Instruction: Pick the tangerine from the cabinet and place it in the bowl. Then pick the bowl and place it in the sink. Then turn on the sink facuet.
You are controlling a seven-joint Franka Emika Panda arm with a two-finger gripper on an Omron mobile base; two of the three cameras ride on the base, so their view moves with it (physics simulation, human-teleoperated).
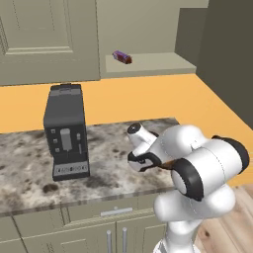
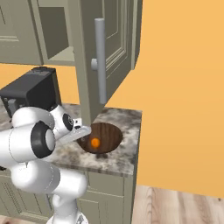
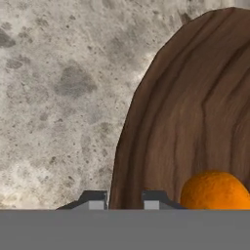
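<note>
Mottled grey stone table [image 1: 108,163] over beige drawers, orange wall behind, wood floor at the right. Black coffee machine [image 1: 65,131] upright on the table at the left. Open cabinet [image 1: 148,62] above, a purple-and-brown bar [image 1: 122,57] lying on its shelf. Bowl [image 2: 105,136] resting flat near the table's right end, round, mouth up, no long axis; tangerine [image 2: 95,142] inside, toward the near rim. Hand [image 3: 124,199] low over the bowl's rim, fingers narrowed to either side of the wall, apparently pinching it.

Even flat rendered light, soft shadows
</note>
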